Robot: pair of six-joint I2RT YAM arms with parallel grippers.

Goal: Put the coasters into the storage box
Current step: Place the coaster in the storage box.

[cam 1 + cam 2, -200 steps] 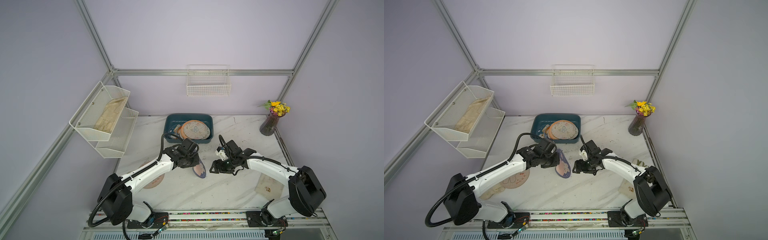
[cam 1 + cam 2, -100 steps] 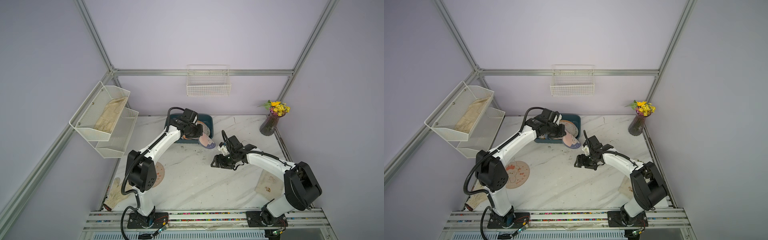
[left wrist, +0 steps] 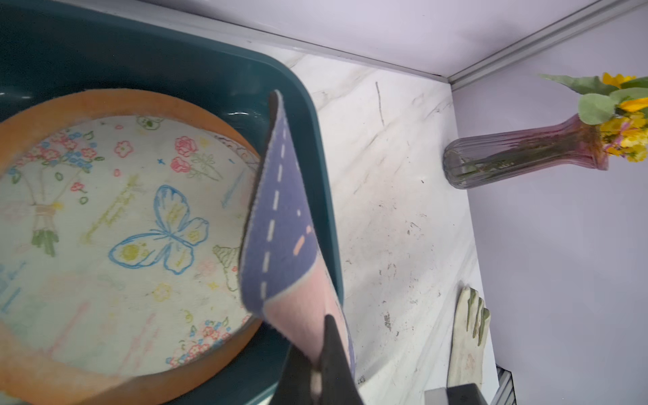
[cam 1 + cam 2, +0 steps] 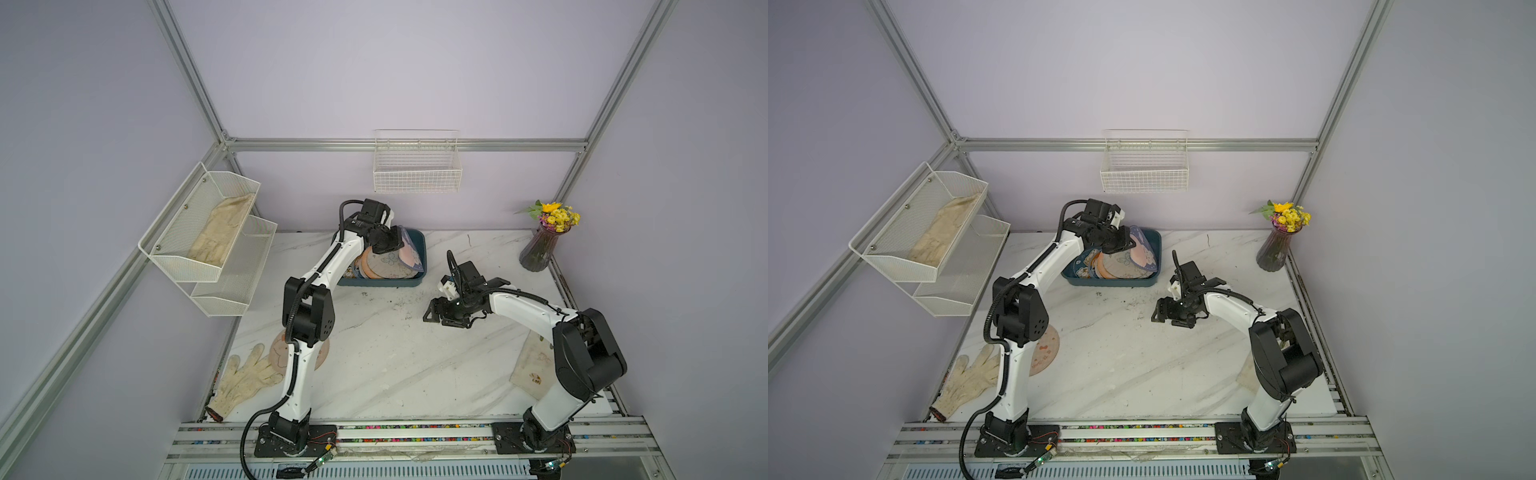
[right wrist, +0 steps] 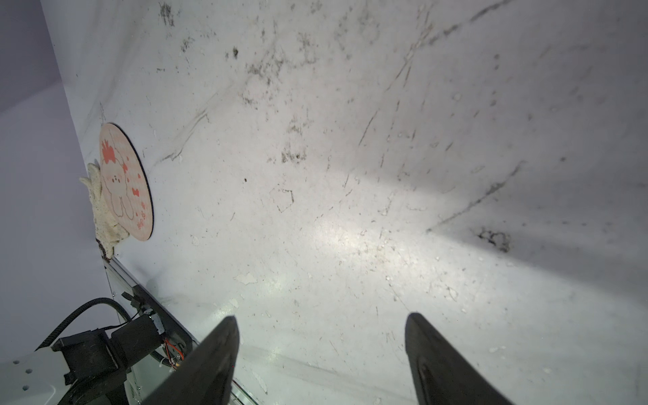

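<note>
One pink coaster (image 4: 1048, 349) lies much nearer the robot's base than the left gripper (image 4: 388, 246), which clamps a purple coaster (image 3: 280, 228) hanging steeply just over the box (image 4: 378, 283). This looks like the drop step; next it should lower and let go. The right gripper (image 5: 321, 324) gapes empty over the table (image 5: 350, 175).

The left gripper (image 4: 387, 244) holds a purple-and-pink coaster (image 4: 410, 255) tilted above the teal storage box (image 4: 386, 284).

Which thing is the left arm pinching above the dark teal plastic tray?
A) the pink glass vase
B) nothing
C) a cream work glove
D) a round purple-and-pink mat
D: the left gripper is shut on the round purple-and-pink coaster above the teal storage box.
</note>
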